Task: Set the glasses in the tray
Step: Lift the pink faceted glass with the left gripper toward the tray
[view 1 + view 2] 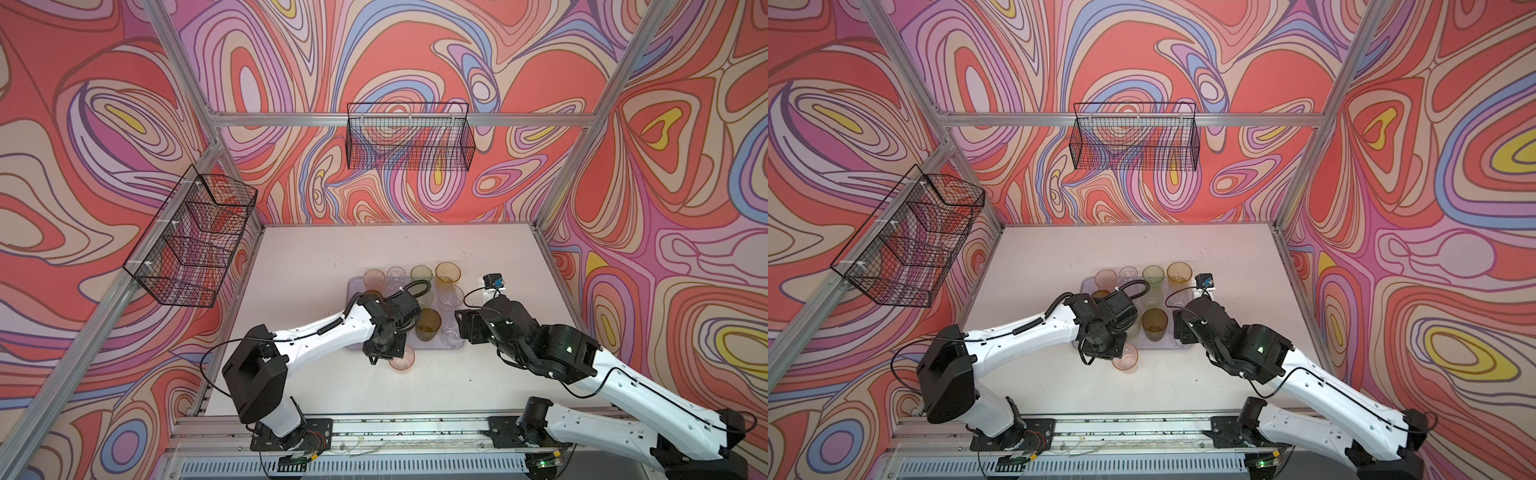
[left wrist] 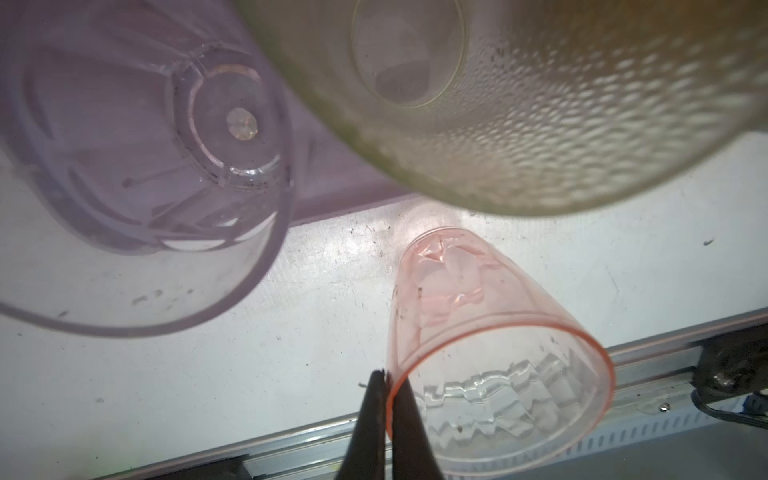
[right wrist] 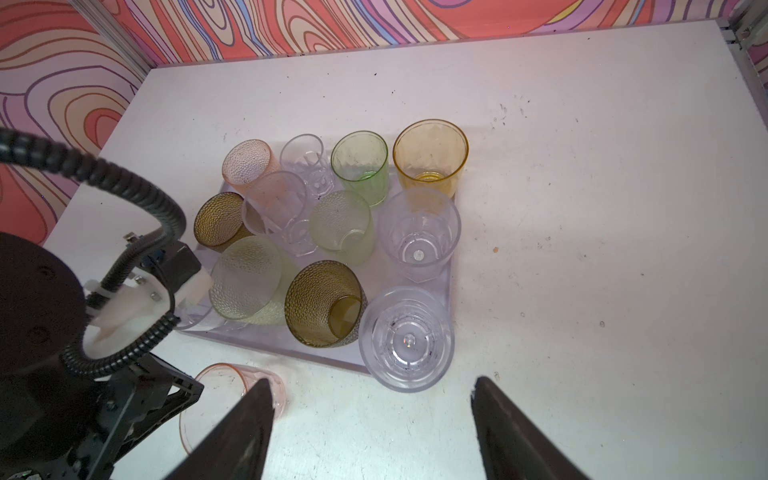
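Nearest: pink glass [image 2: 478, 332] stood upright on surface [image 3: 582, 249], just outside tray's [image 3: 291, 351] near edge. Only one seen outside the tray. L hand [image 2: 388, 376] pinched its rim wall, one finger inside, one outside. Prob. a rim grip because the body looked too wide to span. Base lifted or not: couldn't tell. In a top view same glass [image 1: 402, 360] sat partly under L wrist.

R hand [image 3: 372, 381] spread, empty, hovering by tray's near-right corner, apart from pink glass. Prob. parked clear of L arm's path.

Next back: tray's near row packed. Clear glass [image 3: 405, 336] at corner, olive glass [image 3: 324, 303] close beside it, dotted glass [image 3: 249, 282] further along. Their rims stood btwn pink glass and tray's interior, so any lift would need to clear them. Free slot not visible; L wrist hid tray's near-left part.

Far row: amber glass [image 3: 430, 156] at right end. Baskets [image 1: 191, 237] on walls, well apart, no obstacle.
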Available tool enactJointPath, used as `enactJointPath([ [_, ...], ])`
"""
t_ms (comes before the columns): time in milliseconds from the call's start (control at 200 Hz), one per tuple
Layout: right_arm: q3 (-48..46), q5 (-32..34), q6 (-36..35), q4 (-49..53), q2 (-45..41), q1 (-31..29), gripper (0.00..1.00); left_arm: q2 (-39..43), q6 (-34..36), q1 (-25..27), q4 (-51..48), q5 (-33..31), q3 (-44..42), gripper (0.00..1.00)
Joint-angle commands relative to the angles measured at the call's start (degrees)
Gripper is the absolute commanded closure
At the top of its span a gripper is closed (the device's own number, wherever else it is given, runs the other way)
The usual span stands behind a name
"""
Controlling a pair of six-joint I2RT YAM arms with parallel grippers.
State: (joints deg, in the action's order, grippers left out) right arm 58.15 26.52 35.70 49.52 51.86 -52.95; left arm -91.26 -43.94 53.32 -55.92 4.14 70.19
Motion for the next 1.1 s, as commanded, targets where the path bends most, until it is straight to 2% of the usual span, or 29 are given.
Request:
enactJointPath([
  [0, -0.27, 0.29, 0.34, 0.4, -0.69, -0.22, 0.22, 1.71, 0.43, 0.38, -5.63, -2.56, 2.56, 1.0],
  [300, 0.12, 0.13, 0.04, 0.23, 0.22, -0.16, 0.22, 6.59, 0.79, 0.13, -15.72, -3.43, 4.88, 1.0],
  [481, 0.38, -0.07, -0.12, -0.04, 0.26, -0.14, 0.22, 12.45, 2.45, -3.82, -21.21, -2.99, 4.51, 1.0],
  [756, 0.99, -0.53, -0.52, -0.33, 1.27, -0.2, 0.22, 17.85, 9.72, -15.95, -26.41, -4.05, 5.34, 1.0],
  [1097, 1.86, -0.45, -0.83, 0.99, 0.75, -0.22, 0.22, 14.24, 18.35, -31.81, -20.92, -2.65, 6.18, 1.0],
])
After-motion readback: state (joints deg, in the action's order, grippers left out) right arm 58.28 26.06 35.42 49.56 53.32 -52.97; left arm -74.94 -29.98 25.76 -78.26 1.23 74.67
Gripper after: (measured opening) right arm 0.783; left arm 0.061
